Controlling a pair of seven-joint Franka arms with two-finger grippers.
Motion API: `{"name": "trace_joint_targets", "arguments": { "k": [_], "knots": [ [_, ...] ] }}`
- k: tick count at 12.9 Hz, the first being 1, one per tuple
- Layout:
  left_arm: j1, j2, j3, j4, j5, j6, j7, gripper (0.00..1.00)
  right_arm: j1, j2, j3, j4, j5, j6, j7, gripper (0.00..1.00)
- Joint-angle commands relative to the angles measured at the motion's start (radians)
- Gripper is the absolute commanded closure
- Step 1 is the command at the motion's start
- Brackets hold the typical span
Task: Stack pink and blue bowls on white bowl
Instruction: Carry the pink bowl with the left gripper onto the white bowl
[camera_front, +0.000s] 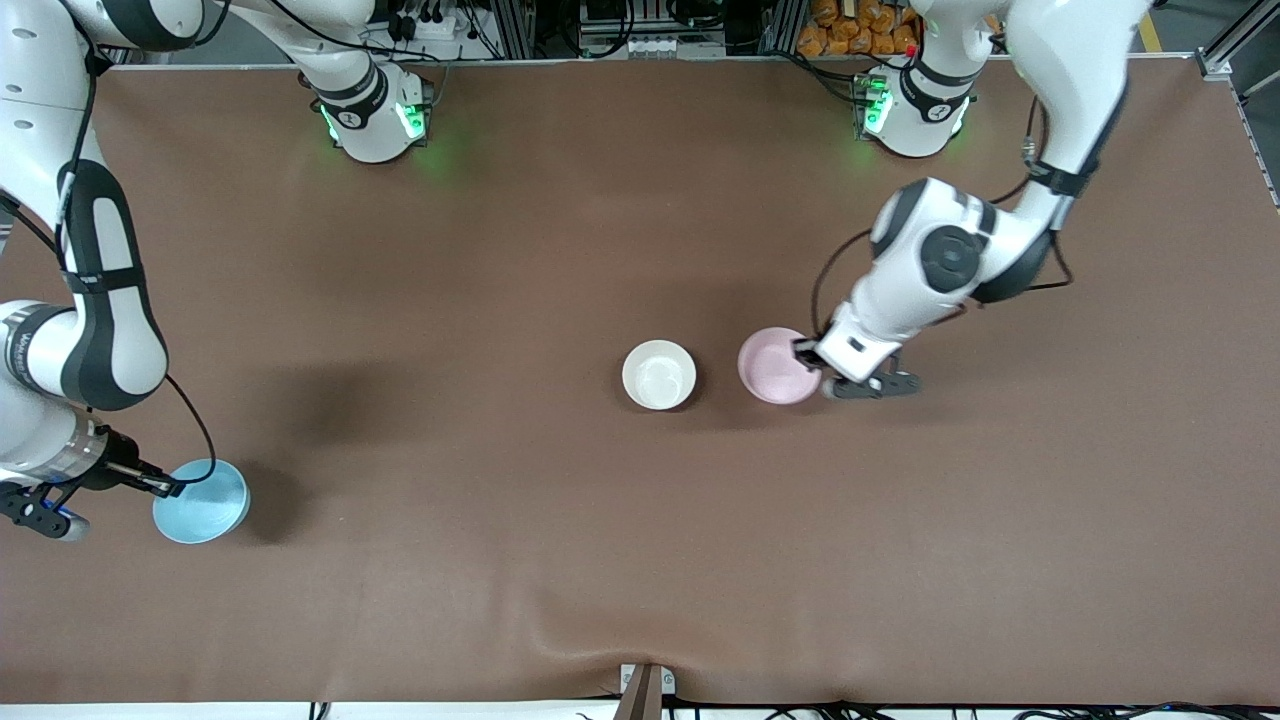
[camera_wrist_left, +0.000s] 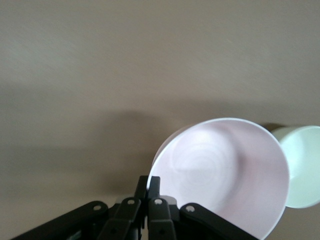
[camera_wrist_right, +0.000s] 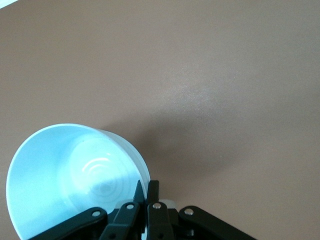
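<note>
Nearest the front camera, at the right arm's end of the desk (camera_front: 640, 560), the right gripper (camera_front: 168, 487) is clamped on the rim of the blue bowl (camera_front: 203, 503). Farther off, the left gripper (camera_front: 808, 355) pinches the rim of the pink bowl (camera_front: 772, 365), just beside the white bowl (camera_front: 659, 375).

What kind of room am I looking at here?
Probably a robotics lab: two robot arms bolted along a brown-covered table, cables and aluminium framing at its edge, and only a white bowl and two coloured ones laid out.
</note>
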Motion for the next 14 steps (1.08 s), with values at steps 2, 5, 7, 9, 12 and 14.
{"name": "trace_joint_targets", "arguments": {
  "k": [2, 5, 7, 9, 12, 14],
  "knots": [
    [-0.106, 0.058, 0.009, 0.096, 0.003, -0.016, -0.174, 1.0, -0.001, -0.064, 0.018, -0.002, 0.009, -0.086, 0.002, 1.0],
    [-0.171, 0.122, 0.009, 0.18, 0.008, -0.016, -0.266, 1.0, 0.001, -0.108, 0.019, -0.002, 0.079, -0.142, 0.002, 1.0],
    [-0.226, 0.179, 0.017, 0.246, 0.016, -0.016, -0.324, 1.0, 0.019, -0.127, 0.018, -0.003, 0.111, -0.194, 0.008, 1.0],
    [-0.248, 0.199, 0.03, 0.256, 0.017, -0.015, -0.332, 1.0, 0.052, -0.134, 0.016, -0.005, 0.113, -0.202, 0.017, 1.0],
    [-0.248, 0.217, 0.03, 0.247, 0.023, -0.016, -0.332, 1.0, 0.075, -0.133, 0.016, -0.002, 0.116, -0.19, 0.057, 1.0],
    [-0.249, 0.24, 0.03, 0.253, 0.025, -0.016, -0.332, 1.0, 0.088, -0.131, 0.018, -0.003, 0.118, -0.19, 0.059, 1.0]
  ]
}}
